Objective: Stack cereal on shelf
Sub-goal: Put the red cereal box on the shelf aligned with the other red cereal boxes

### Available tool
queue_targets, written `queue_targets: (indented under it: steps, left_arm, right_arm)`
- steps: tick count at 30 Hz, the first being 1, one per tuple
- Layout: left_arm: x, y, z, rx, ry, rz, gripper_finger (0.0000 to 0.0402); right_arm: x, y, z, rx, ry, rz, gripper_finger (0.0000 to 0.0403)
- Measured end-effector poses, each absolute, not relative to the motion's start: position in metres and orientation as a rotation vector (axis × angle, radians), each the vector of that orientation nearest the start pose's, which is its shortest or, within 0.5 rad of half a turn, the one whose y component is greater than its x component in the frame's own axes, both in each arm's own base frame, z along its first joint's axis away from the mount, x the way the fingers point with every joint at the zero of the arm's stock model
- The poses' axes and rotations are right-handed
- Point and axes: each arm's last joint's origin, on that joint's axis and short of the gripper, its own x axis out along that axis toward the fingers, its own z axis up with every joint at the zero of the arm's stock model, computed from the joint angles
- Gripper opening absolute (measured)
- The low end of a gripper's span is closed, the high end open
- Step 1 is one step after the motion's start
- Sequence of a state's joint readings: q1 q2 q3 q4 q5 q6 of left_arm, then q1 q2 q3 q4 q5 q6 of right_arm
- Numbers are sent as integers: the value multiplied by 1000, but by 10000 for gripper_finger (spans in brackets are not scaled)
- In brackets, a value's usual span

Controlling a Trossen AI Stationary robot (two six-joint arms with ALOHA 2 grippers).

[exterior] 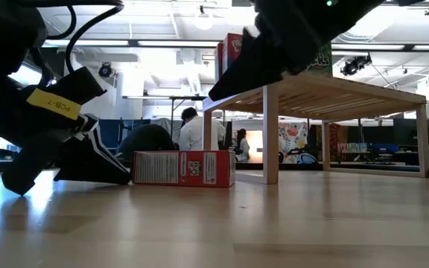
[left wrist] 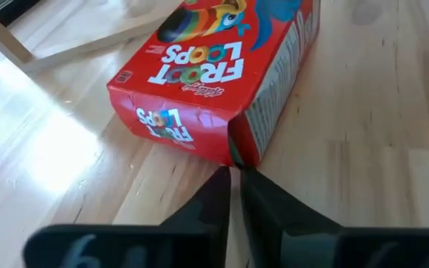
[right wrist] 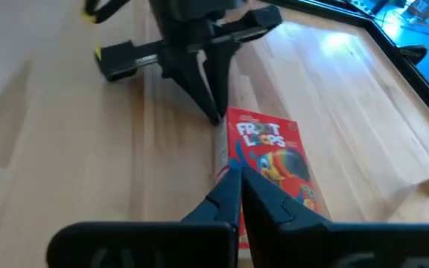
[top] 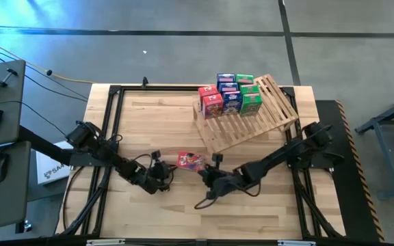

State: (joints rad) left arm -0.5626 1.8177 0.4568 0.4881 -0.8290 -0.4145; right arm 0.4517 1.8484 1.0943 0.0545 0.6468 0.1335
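Your left gripper (top: pixel 172 172) sits low on the table with its fingers (left wrist: pixel 216 202) pinched almost together, tips right at a corner of the red Froot Loops box (top: pixel 191 160). It has no hold on the box; the fingertips only meet the corner edge.

Your right gripper (top: pixel 202 171) comes in from the opposite side, fingers (right wrist: pixel 229 190) fully closed, tips hovering above the box's other end. Nothing is clamped between them either. In the right wrist view you see the left gripper (right wrist: pixel 213 112) pointing at the far end of the same box (right wrist: pixel 274 160), so the box lies between the two tools.

The box lies flat on the wooden tabletop (top: pixel 149 130), printed face up, near the front-middle of the table. In the low view it rests on its broad side (exterior: pixel 183 168) with the left gripper (exterior: pixel 114 170) touching its end.

Behind it, toward the right rear, stands the slatted wooden shelf (top: pixel 269 119), tilted. On its upper end you have a cluster of cereal boxes (top: pixel 230 96): red, blue and green, standing packed side by side.

People (exterior: pixel 196 130) show in the room beyond the table.
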Motion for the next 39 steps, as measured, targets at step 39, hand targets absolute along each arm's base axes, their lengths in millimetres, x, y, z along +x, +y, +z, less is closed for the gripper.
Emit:
queue_targets:
  steps: [39]
  left_arm:
    - [205,-139,79,95,570,287,109]
  right_arm:
    - [455,148,156,-620,1194,-256,0]
